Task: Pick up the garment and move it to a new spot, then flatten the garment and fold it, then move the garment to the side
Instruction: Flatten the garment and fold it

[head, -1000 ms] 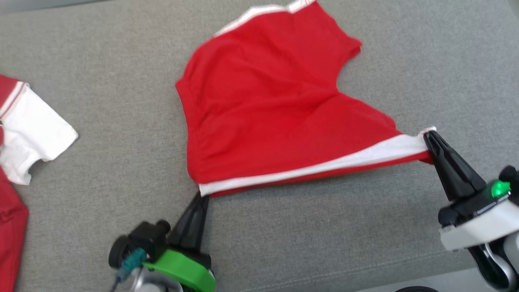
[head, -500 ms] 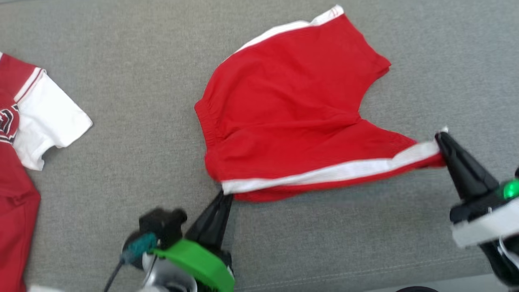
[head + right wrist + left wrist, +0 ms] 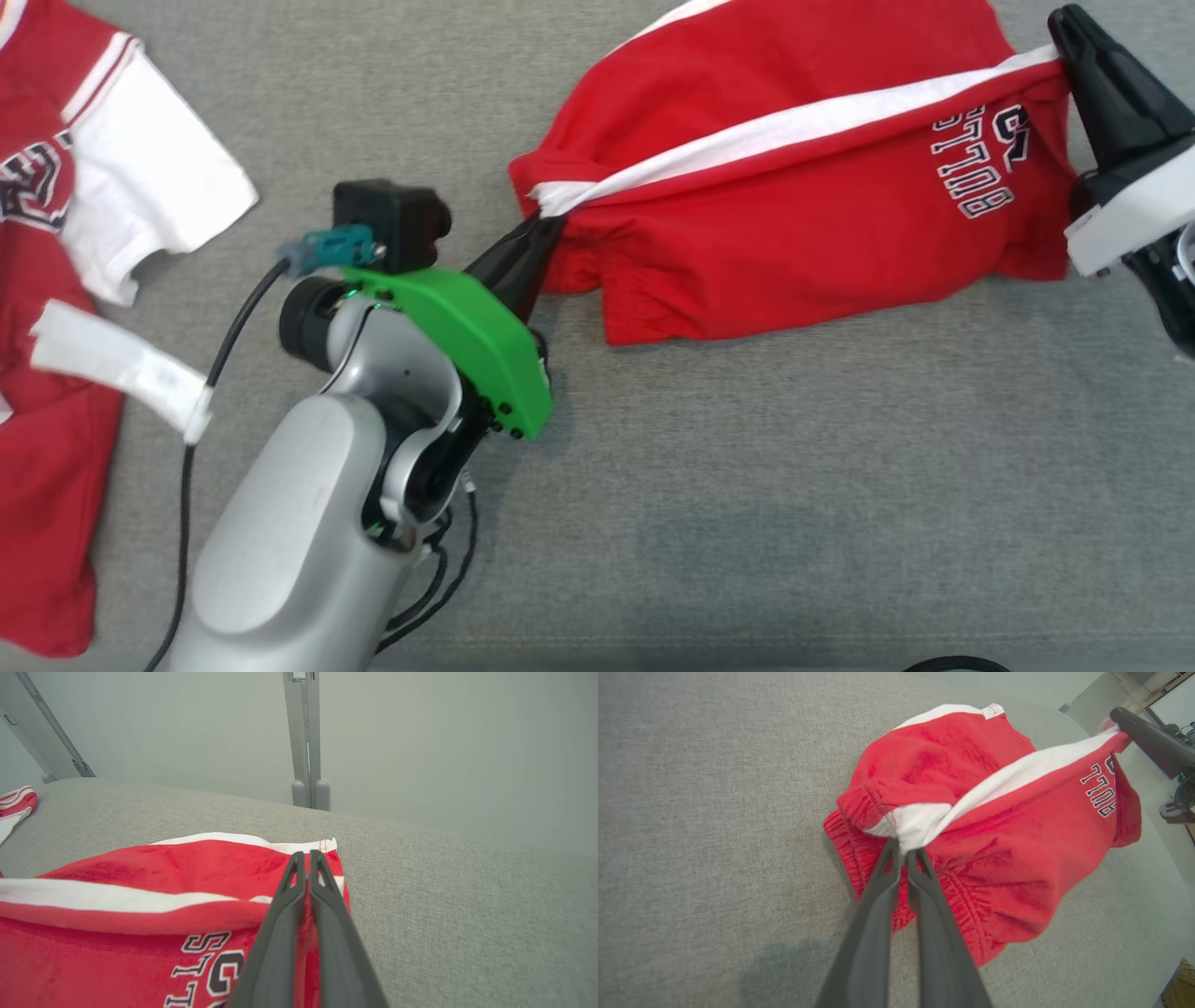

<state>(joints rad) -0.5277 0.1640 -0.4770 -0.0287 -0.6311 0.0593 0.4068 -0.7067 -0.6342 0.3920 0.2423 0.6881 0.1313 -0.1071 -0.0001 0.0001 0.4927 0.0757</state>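
The garment is a pair of red shorts with a white side stripe and dark, white-edged lettering, hanging lifted and stretched between my two grippers over the grey cushion. My left gripper is shut on its elastic waistband corner at the white stripe's end, seen close in the left wrist view. My right gripper is shut on the leg hem at the stripe's other end, its closed fingers pinching the red fabric. The far part of the shorts still rests on the cushion.
A red and white jersey lies at the left of the grey cushion. In the right wrist view a pale wall and a grey upright post stand behind the cushion's far edge.
Both grippers have carried their held edge forward over the shorts, turning the lettered side up. The camera has also shifted, so the jersey sits more in view.
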